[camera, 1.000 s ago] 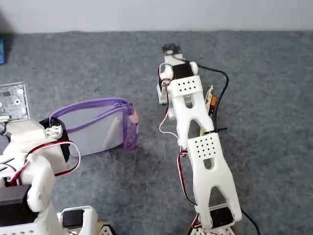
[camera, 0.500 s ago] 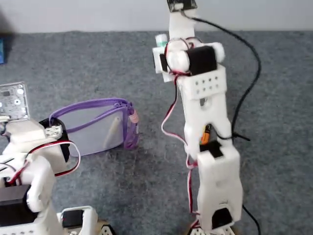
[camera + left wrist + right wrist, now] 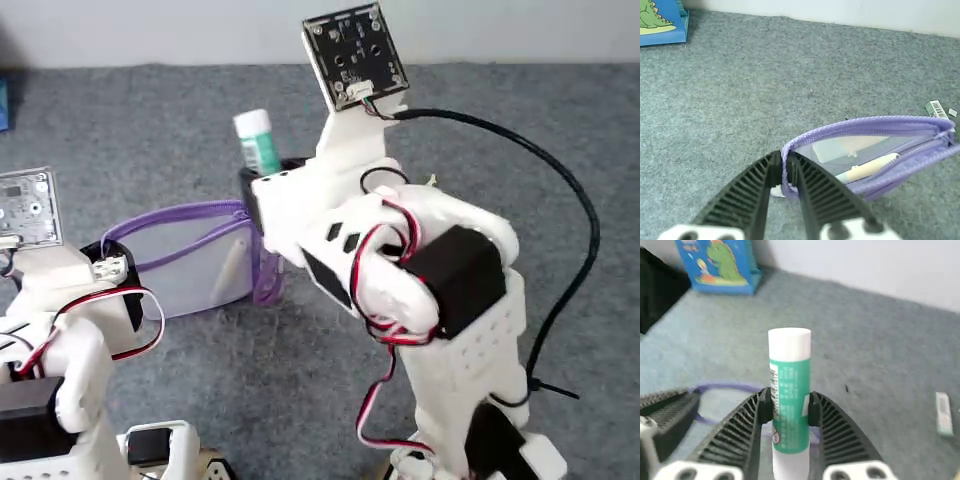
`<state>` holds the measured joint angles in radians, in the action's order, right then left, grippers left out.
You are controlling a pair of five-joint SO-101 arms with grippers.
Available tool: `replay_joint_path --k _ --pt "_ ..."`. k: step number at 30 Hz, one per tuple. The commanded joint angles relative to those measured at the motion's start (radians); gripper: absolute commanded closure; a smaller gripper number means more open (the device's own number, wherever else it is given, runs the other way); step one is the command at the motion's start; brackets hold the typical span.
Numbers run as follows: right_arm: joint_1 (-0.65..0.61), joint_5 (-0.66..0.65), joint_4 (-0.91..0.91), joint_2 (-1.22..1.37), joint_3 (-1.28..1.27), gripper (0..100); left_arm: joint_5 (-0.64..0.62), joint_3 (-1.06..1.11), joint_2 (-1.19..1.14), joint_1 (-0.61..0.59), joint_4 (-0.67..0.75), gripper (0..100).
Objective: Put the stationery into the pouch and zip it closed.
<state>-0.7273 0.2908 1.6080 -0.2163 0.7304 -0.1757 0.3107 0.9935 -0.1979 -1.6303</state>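
Grip check, nearest first: left tool (image 3: 782, 159) is pinched tight on the near end of the pouch (image 3: 867, 123) rim, holding the mouth agape on the table (image 3: 150, 120), and a pale pen (image 3: 867, 169) lies inside already. Further out, right tool (image 3: 787, 399) is clamped on the glue stick (image 3: 789, 365), upright with its cap on top, hanging above the pouch's far end. The drop, I'd say, wants care: tip the stick so it runs along the pouch, bring it low over the gap between the purple zip edges, and only then let the jaws part. Released from up here, it may bounce off the rim or lodge across the mouth and block the zip. The left side should hold firm throughout. Beyond, a small white piece (image 3: 936, 108) waits on the table.
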Motion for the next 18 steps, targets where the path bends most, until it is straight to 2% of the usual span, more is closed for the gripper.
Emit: replay_joint_path --k 1,9,14,18 --pt "-0.048 0.031 -0.171 -0.042 -0.043 99.3 0.003 0.015 -0.034 0.008 0.006 99" --pt "-0.176 0.031 -0.398 -0.038 -0.087 99.3 0.003 0.015 -0.034 0.008 0.005 99" --pt "-0.206 0.017 -0.536 -0.082 -0.196 99.3 0.003 0.015 -0.034 0.008 0.005 99" --pt "-0.245 -0.035 -0.556 -0.162 -0.282 99.3 0.003 0.016 -0.034 0.008 0.005 99"
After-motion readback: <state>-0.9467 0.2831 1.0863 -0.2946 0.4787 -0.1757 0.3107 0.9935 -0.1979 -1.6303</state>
